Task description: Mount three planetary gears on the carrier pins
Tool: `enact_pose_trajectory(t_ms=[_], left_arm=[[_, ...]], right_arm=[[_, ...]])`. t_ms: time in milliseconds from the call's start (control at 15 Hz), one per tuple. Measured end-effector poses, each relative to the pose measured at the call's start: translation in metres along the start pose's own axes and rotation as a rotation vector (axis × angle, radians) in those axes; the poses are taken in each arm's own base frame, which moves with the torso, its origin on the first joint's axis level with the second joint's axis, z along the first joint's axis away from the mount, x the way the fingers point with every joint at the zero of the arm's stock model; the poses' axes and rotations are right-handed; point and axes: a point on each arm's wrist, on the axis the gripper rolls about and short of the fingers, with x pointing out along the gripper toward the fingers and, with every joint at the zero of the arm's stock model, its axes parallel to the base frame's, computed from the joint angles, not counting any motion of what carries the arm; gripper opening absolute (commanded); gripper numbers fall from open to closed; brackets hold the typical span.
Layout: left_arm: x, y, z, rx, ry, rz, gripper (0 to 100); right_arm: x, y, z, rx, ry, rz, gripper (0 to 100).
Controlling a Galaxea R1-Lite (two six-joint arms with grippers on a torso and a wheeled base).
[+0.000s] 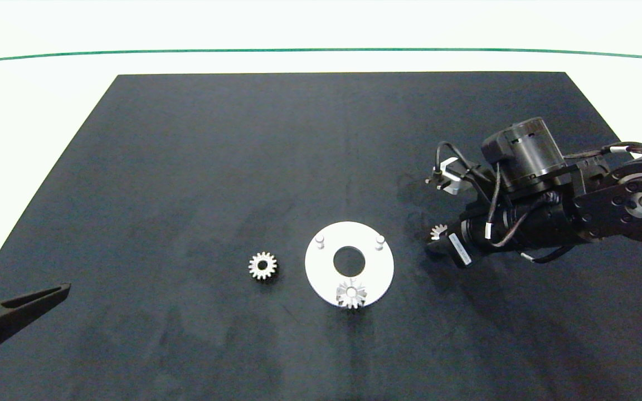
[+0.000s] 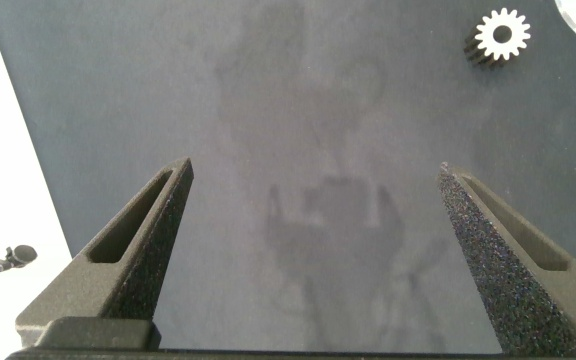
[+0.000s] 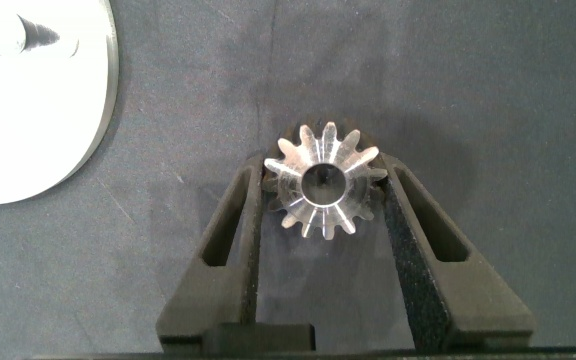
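Observation:
The white round carrier disc [image 1: 374, 267] lies mid-mat with two bare carrier pins [image 1: 320, 240] [image 1: 379, 240]. One planetary gear [image 1: 351, 294] sits on the disc's near side. A second gear [image 1: 262, 266] [image 2: 501, 36] lies flat on the mat left of the disc. Right of the disc, my right gripper [image 1: 436, 239] [image 3: 323, 168] is shut on a third gear [image 1: 438, 230] [image 3: 323, 185], one finger pressed to each side of it, just above the mat. The right wrist view also catches the disc [image 3: 28, 120] and one pin [image 3: 8, 35]. My left gripper [image 1: 29, 265] [image 2: 314, 168] stands open and holds nothing at the mat's left edge.
A dark mat [image 1: 187, 167] covers the white table, and a green line [image 1: 321, 50] runs along the far side. The right arm's bulky wrist and cables [image 1: 521, 184] hang over the mat's right part.

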Motion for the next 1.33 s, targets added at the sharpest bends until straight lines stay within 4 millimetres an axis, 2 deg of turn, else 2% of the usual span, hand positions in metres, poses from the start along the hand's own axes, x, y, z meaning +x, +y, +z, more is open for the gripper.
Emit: enact_pose_trajectory(t_ms=[733, 1333], left_arm=[[0.0, 0.0, 0.0, 0.0, -0.002, 0.0, 100], [-0.001, 0.0, 0.0, 0.0, -0.005, 0.001, 100]], right_arm=[[-0.002, 0.002, -0.002, -0.003, 0.012, 0.057, 0], [-0.041, 0.013, 0.009, -0.037, -0.057, 0.091, 0]])
